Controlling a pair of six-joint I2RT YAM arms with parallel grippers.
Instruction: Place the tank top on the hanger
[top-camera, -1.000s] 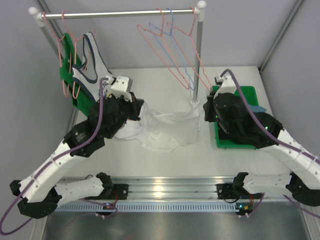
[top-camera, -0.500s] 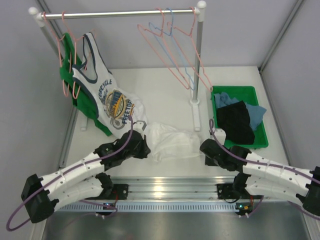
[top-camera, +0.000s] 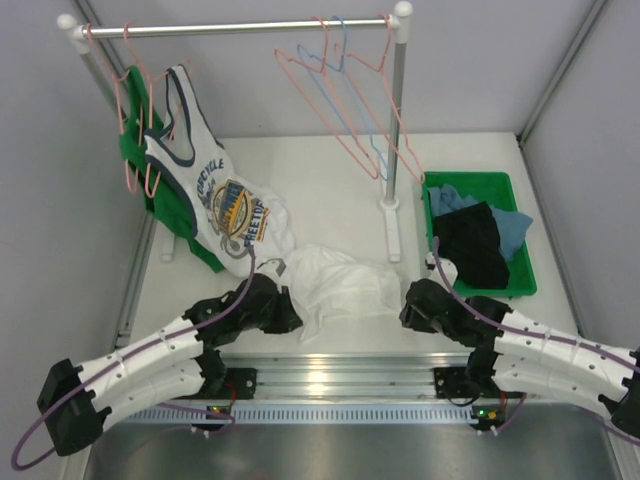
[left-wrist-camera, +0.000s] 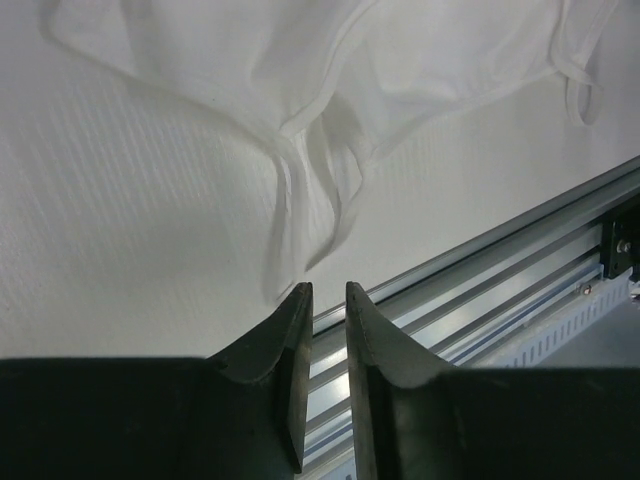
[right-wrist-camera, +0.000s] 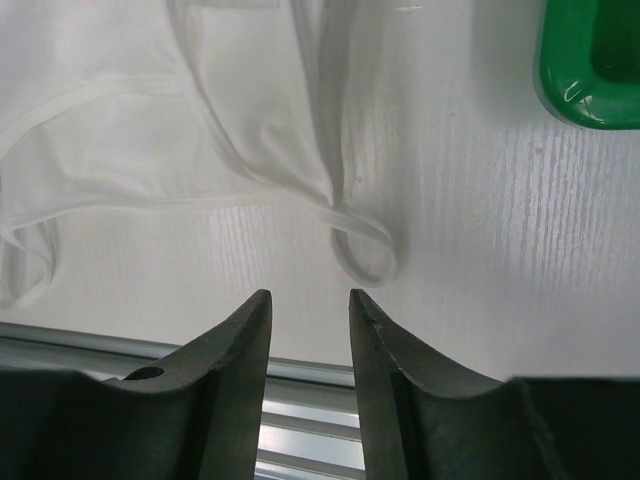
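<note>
Now that both arms have drawn back to the near edge, the top view shows the tank top (top-camera: 340, 285) bunched on the table (top-camera: 330, 170) between them and the hanger (top-camera: 318, 105) still on the rail (top-camera: 230, 28), while the left wrist view shows the left gripper (left-wrist-camera: 325, 292) barely parted and empty, just short of the cloth, and the right wrist view shows the right gripper (right-wrist-camera: 308, 297) spread and empty before a strap loop (right-wrist-camera: 365, 250), so a fresh grasp looks needed.

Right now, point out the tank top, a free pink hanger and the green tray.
tank top (top-camera: 345, 285): top view, middle of the crumpled white fabric.
pink hanger (top-camera: 280, 58): top view, left corner of the wire.
tray (top-camera: 480, 178): top view, far rim.
</note>
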